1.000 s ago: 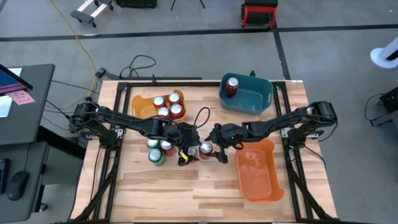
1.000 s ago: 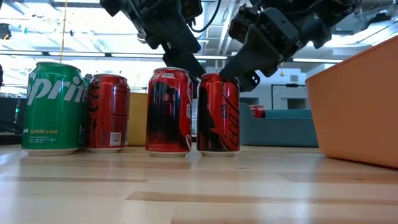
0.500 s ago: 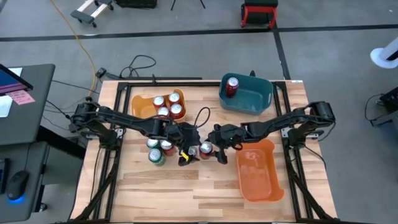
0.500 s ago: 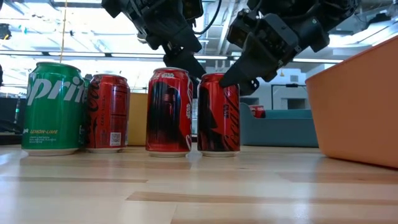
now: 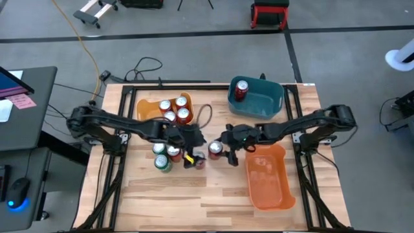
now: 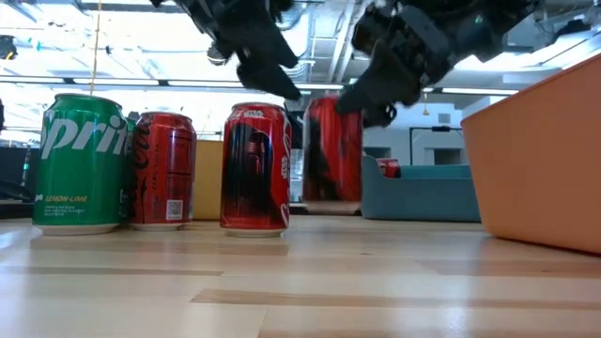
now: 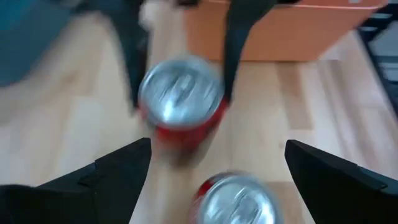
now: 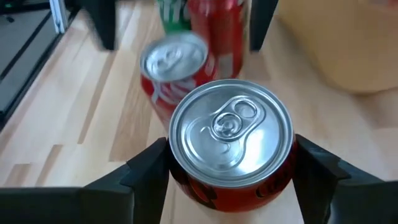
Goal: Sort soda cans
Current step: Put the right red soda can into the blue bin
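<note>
Low view shows the right claw [image 6: 376, 94] clamped on a red soda can [image 6: 332, 150], which hangs clear of the bench [image 6: 282, 282]. At its nine o'clock another red can [image 6: 254, 169] stands on the wood, with the left claw [image 5: 192, 157] spread wide above it, holding nothing. At three o'clock of the lifted can sits the orange bin [image 5: 268, 178].

One can [image 6: 332, 148] hangs above the counter [image 5: 194, 194] in the right hand [image 5: 223, 151], between a can cluster [image 5: 163, 155] and a bin [image 5: 268, 178].
</note>
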